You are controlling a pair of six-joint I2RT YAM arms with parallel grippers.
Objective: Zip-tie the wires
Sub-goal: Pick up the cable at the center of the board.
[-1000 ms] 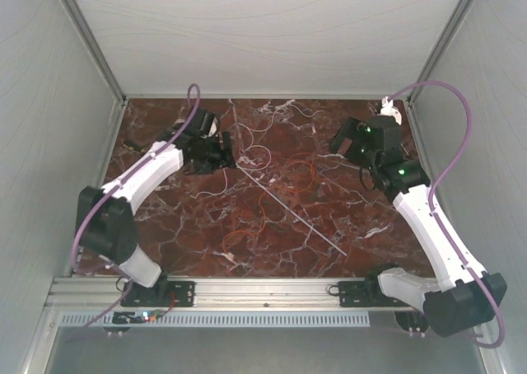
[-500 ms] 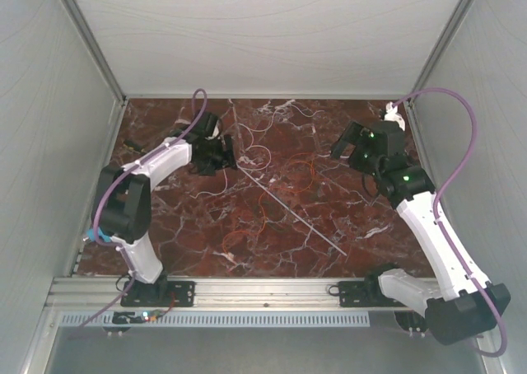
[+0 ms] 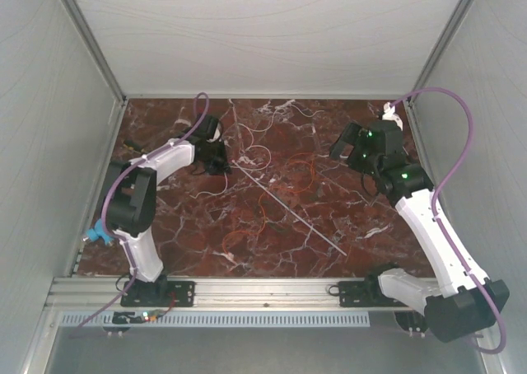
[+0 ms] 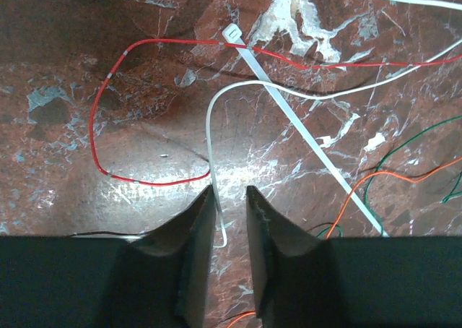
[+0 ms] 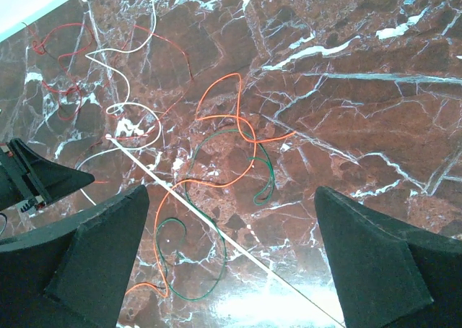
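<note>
Where the left pincer (image 4: 229,192) hangs low over the surface (image 3: 189,226), its jaws stand close with a narrow gap between them. A white wire (image 4: 209,126) runs down into that gap; the gap looks wider than the strand, though whether a finger touches it is hard to tell. Just beyond lies a red wire (image 4: 94,118) in an open loop. The zip tie (image 4: 303,133) crosses it near the tie's head and slants away to the right, flat on the stone.

The right pincer (image 5: 231,194) is held high with its jaws wide apart and nothing in them. Under it the wires (image 5: 216,118), orange, green, white and red, lie in loose curls beside the tie.

From above, the surface is dark red marble with white veins. It is boxed in by pale walls (image 3: 272,28), and a metal rail (image 3: 272,296) runs along the near edge.

Since a second ago, the left jaws have narrowed and the left pincer has come down lower. The right arm has shifted only slightly. The tie and wires have not moved.
</note>
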